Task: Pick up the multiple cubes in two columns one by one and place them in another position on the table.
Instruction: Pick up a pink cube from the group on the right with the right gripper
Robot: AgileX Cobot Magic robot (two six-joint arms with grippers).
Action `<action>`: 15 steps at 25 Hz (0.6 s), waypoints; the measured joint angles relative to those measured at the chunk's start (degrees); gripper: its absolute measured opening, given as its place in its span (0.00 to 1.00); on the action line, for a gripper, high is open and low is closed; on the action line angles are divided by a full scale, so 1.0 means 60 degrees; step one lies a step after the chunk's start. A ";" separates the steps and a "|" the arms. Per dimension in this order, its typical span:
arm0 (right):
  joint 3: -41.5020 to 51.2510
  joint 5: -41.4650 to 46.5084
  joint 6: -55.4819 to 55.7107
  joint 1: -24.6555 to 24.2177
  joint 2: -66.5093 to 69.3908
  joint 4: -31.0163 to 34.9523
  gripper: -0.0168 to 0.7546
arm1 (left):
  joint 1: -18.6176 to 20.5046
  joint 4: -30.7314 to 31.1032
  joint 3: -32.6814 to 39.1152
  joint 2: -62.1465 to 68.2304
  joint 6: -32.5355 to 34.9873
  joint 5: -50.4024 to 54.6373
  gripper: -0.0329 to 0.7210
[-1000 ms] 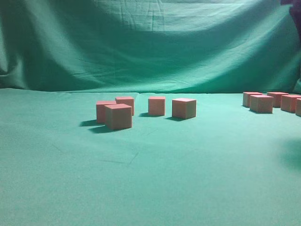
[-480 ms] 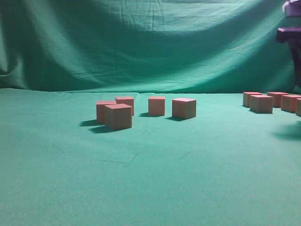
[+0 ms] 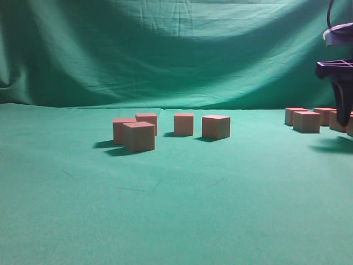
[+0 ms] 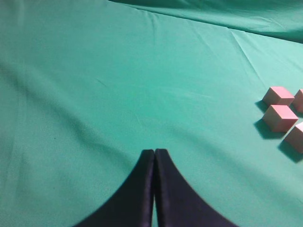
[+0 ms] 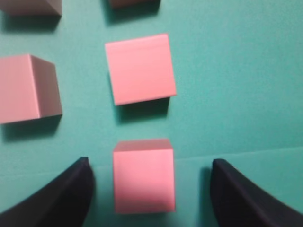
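The exterior view looks low along the table (image 3: 176,210); both wrist views look down, the right closest.

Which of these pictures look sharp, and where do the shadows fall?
Exterior view: dim, rather soft; the front cube casts a shadow to its left. Left wrist view: brighter, cloth creases clear, the shut fingers dark. Right wrist view: blurred; the cube between the open fingers has fuzzy edges.

5 pink cubes (image 3: 139,136) sit loosely grouped mid-tabletop (image 3: 176,210); more pink cubes (image 3: 306,121) stand in rows at its right edge, all upright.
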 joint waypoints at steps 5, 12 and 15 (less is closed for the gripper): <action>0.0000 -0.0061 0.0000 0.0000 0.0139 0.0000 0.46 | 0.0000 0.0000 0.0000 0.0000 0.0000 0.0000 0.04; -0.0057 0.0457 0.0009 0.0000 0.0049 0.0094 0.36 | 0.0000 0.0000 0.0000 0.0000 0.0000 0.0000 0.04; -0.0326 0.1210 -0.0174 0.0000 -0.0442 0.0482 0.36 | 0.0000 0.0000 0.0000 0.0000 0.0000 0.0000 0.04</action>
